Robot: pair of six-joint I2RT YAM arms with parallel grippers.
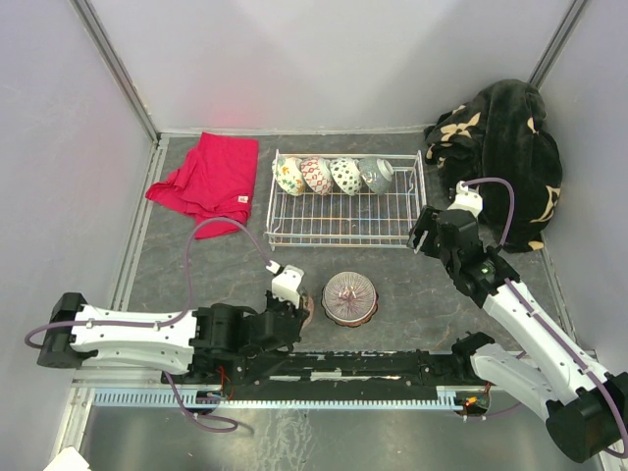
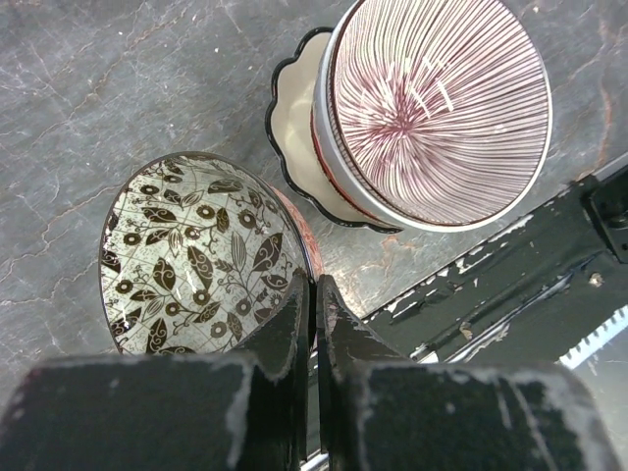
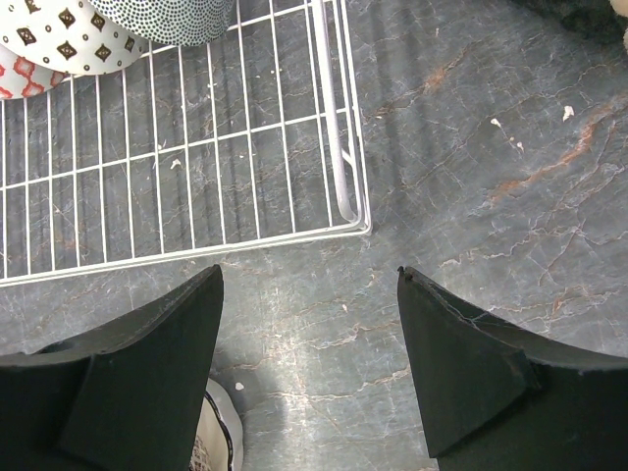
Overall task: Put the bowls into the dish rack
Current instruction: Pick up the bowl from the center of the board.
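The white wire dish rack (image 1: 343, 218) stands at the back middle of the table. Several patterned bowls (image 1: 332, 176) lean in a row along its far side. In front of it a purple-striped bowl (image 1: 350, 297) sits stacked in a white scalloped bowl (image 2: 292, 118). Beside that stack is a leaf-patterned bowl (image 2: 196, 257). My left gripper (image 2: 316, 287) is shut on its near rim. My right gripper (image 3: 309, 285) hangs open over bare table just off the rack's front right corner (image 3: 361, 224), holding nothing.
A red cloth (image 1: 208, 177) lies left of the rack. A dark floral blanket (image 1: 505, 157) is heaped at the back right corner. A black rail (image 1: 373, 368) runs along the near edge. Grey walls close in on three sides.
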